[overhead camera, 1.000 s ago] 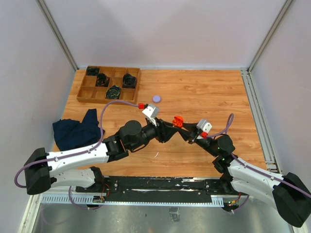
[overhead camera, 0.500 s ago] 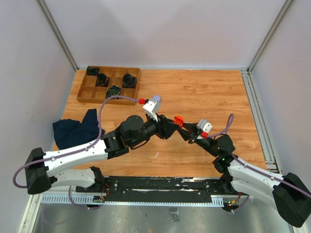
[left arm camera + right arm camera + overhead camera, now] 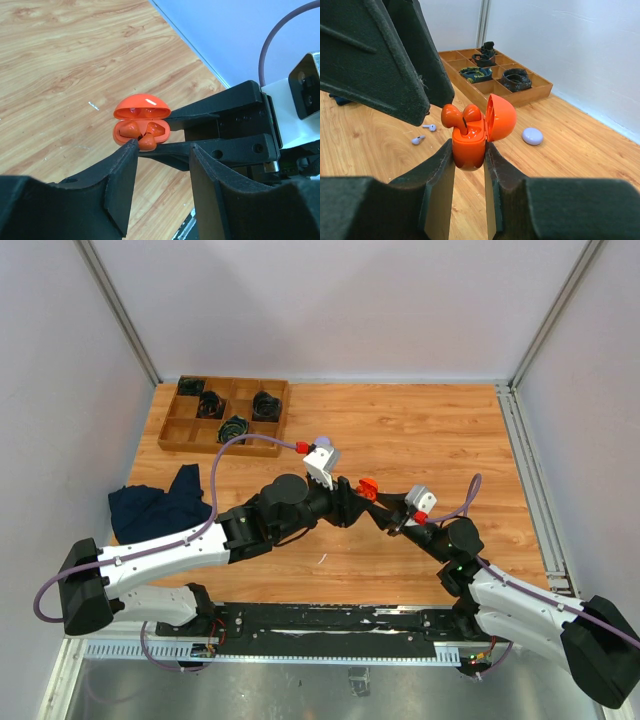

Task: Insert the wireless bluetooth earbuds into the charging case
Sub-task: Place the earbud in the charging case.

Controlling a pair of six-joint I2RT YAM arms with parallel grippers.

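Note:
The orange charging case (image 3: 470, 142) stands upright with its lid open, and my right gripper (image 3: 468, 147) is shut on its body, above the table's middle (image 3: 367, 487). Two orange earbuds sit at its mouth: one (image 3: 451, 116) sticks up and out to the left, the other (image 3: 473, 113) sits beside it. In the left wrist view the case (image 3: 142, 120) shows with one bud (image 3: 147, 142) protruding at the front. My left gripper (image 3: 163, 146) is open with nothing between its fingers, its left fingertip (image 3: 131, 146) right beside that bud. Contact cannot be made out.
A purple round case (image 3: 532, 135) lies on the table beyond the held case. Two small pale purple earbuds (image 3: 418, 140) (image 3: 430, 127) lie on the wood. A wooden tray (image 3: 190, 448) with rolled-up strips of dark cloth stands at the back left. A dark blue cloth (image 3: 160, 510) lies at the left.
My left arm has shifted a little to the right and away from the bases, staying at the orange case. Its jaws stand slightly wider. The right arm has not moved.

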